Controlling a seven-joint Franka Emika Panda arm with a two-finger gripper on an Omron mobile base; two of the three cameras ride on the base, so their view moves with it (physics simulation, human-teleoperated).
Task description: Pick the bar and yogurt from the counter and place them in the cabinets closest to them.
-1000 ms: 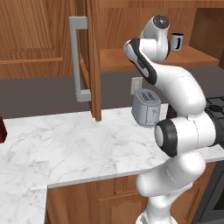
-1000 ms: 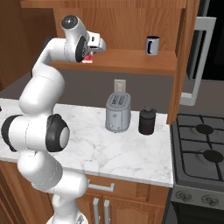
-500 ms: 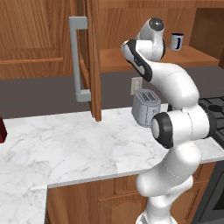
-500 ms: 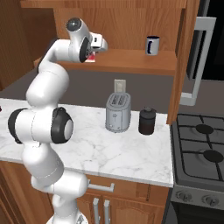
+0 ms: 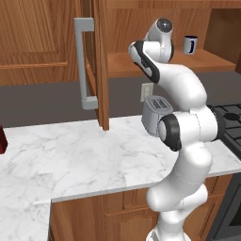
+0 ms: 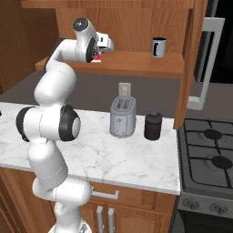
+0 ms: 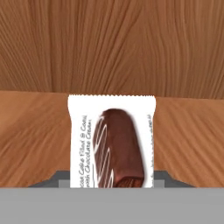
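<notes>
Up at the open warm-brown wooden wall cabinet (image 6: 136, 63), the robot's white arm has its gripper (image 6: 101, 51) reaching over the plain wood shelf. The jaws are squeezed onto the small flat white packet with a brown chocolate picture, the bar (image 7: 112, 142). The hand view has the bar right over the shelf boards, pointing toward 12 o'clock at the wooden back wall. I cannot tell if it is resting on the shelf or just above it.

So the first half of the job looks almost done. The bar is inside the cabinet but not let go yet. After that, the yogurt is left to fetch and put away.

A dark blue and white mug (image 6: 158, 47) is on that shelf too, at about 3 o'clock from the gripper, well apart from it.

Down on the white marble worktop (image 6: 136, 159) stand a silver toaster (image 6: 122, 117) and a small dark round jar (image 6: 153, 125), side by side.
</notes>
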